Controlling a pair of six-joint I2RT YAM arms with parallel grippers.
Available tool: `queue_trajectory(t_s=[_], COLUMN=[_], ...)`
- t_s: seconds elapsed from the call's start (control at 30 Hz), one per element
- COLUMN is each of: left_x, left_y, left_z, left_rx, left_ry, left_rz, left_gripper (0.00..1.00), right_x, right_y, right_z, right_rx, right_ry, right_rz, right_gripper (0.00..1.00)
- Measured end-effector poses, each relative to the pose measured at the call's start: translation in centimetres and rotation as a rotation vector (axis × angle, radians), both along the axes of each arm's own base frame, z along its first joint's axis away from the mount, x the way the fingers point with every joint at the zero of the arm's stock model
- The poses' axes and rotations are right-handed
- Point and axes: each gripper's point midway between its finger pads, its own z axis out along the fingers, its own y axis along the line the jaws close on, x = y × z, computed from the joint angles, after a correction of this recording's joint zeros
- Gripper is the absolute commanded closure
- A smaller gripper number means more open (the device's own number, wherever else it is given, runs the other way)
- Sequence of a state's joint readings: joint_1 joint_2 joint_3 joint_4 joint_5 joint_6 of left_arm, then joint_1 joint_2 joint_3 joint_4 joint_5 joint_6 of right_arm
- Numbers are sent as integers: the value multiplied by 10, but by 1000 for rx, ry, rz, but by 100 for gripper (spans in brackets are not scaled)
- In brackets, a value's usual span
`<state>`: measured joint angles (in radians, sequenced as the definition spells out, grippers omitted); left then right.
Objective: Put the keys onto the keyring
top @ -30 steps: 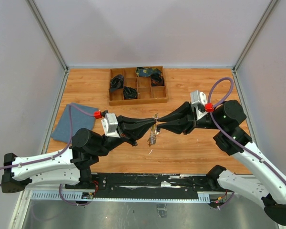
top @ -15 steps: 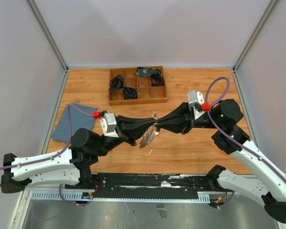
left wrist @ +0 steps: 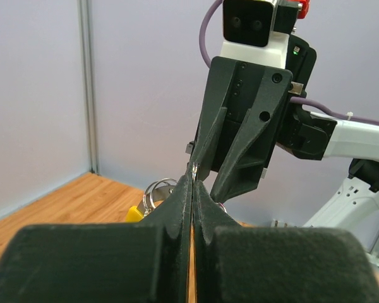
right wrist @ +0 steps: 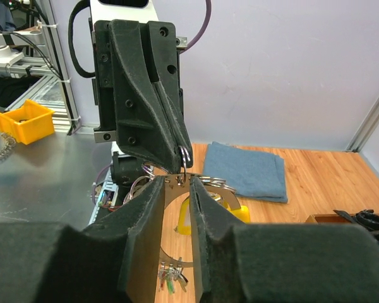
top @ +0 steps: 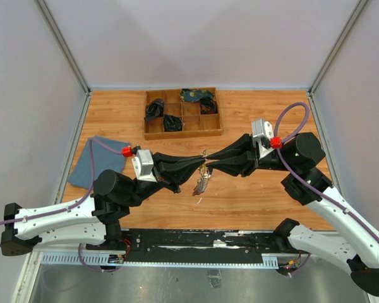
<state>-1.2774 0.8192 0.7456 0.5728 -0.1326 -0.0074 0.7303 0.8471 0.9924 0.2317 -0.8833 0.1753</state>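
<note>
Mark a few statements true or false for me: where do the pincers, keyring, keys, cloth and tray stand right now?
1. The left pincer is clamped shut on the keyring. True.
2. The keys lie flat on the blue cloth. False: they hang in a bunch under the pincer tips, well away from the cloth.
3. The right pincer meets the left pincer tip to tip above the table. True.
4. The wooden tray sits at the near edge between the arm bases. False: it sits at the far side of the table.
5. The blue cloth lies by the table's left edge. True.
</note>
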Motion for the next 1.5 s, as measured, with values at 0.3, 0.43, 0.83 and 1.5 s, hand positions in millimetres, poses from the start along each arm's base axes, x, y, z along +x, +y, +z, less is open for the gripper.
queue_trajectory(t_s=[0.3,0.43,0.83,1.5], left_x=[0,0,-1,-2], left_y=[0,0,2,-2], left_z=[0,0,2,-11], left_rx=[-1,-1,-5,156], left_ry=[0,0,-4,13], left_rz=[0,0,-4,-7], left_gripper=[99,99,87,54], right_x=[1,0,-2,9], right_y=[0,0,2,-25], right_z=[3,3,5,-21], right_rx=[10,12,3,-499], right_ry=[-11,-12,-12,-151], right_rz=[-4,5,29,-164], right_gripper=[83,86,100,100])
